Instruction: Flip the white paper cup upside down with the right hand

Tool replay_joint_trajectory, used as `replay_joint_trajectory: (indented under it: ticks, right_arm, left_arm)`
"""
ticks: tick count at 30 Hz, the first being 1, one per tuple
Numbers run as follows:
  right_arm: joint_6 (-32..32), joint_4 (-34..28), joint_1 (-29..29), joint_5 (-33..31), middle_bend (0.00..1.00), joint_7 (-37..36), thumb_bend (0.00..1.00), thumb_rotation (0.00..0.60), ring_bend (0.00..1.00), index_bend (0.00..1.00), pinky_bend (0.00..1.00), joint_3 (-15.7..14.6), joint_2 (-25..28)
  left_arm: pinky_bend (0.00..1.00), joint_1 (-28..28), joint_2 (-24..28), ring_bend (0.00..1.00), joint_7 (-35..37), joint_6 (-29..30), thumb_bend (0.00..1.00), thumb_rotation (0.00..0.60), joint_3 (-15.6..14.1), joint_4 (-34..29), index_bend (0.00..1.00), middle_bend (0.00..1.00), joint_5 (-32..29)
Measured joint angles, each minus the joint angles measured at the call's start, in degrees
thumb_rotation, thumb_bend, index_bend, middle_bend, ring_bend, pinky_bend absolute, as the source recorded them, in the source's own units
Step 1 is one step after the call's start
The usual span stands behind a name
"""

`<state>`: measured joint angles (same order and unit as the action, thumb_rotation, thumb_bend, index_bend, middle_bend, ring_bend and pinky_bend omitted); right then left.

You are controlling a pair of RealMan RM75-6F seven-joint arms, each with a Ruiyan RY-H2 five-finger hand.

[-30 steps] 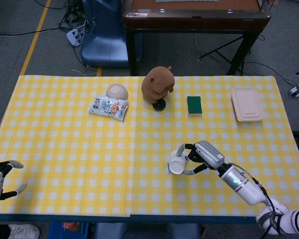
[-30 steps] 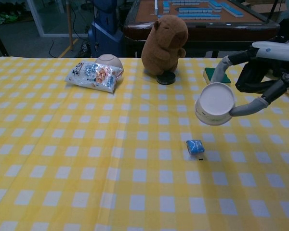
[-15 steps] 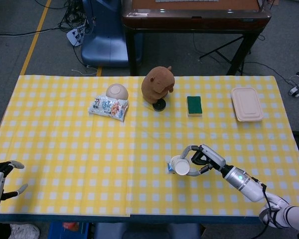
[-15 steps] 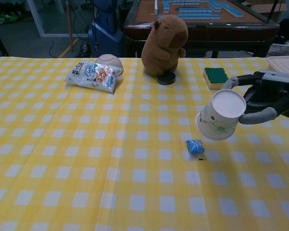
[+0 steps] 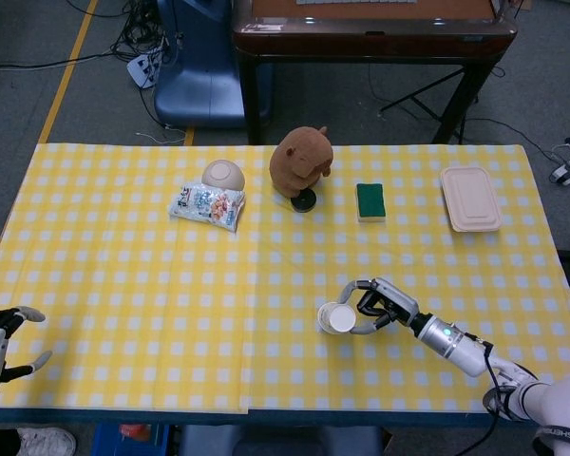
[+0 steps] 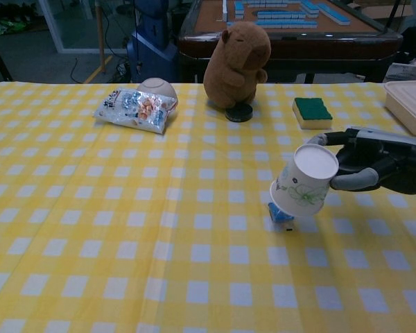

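The white paper cup [image 6: 301,181], printed with a green pattern, is tilted with its flat base up and toward the camera and its mouth angled down near the cloth. My right hand [image 6: 374,165] grips it from the right side between thumb and fingers. In the head view the cup [image 5: 337,317] sits just left of the right hand [image 5: 380,305], near the table's front edge. My left hand [image 5: 0,342] hovers with fingers spread at the front left corner, holding nothing.
A small blue wrapped item [image 6: 280,212] lies right under the cup. At the back stand a snack bag [image 6: 135,108], an upturned bowl [image 6: 157,88], a brown plush capybara [image 6: 237,62] behind a black disc, a green sponge [image 6: 312,111] and a lidded container [image 5: 470,198].
The right hand lowered and turned the cup further over: its base now faces up and its mouth has dropped close to the cloth above the blue item. The left hand stayed still.
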<state>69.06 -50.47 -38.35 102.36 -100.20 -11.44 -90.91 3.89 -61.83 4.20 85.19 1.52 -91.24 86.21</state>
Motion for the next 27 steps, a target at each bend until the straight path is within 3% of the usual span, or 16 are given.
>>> replay_joint_trajectory:
  ticks: [11,27]
  right_arm:
    - [-2.1,2.0,-1.0,-0.9,1.0,0.1,0.0,0.6,1.0,0.44,1.0,-0.7,-1.4]
    - [-4.6,0.1,-2.9,-1.2,1.0,3.2,0.0,0.6,1.0,0.42,1.0,-1.1,-1.4]
  left_arm:
    - [0.44,-0.1,0.2,0.32,0.4,0.2,0.17,0.6,0.0,0.0,0.46,0.36,0.1]
    - [0.44,-0.2,0.3,0.32,0.5,0.4,0.17,0.6,0.1,-0.1,0.46,0.36,0.1]
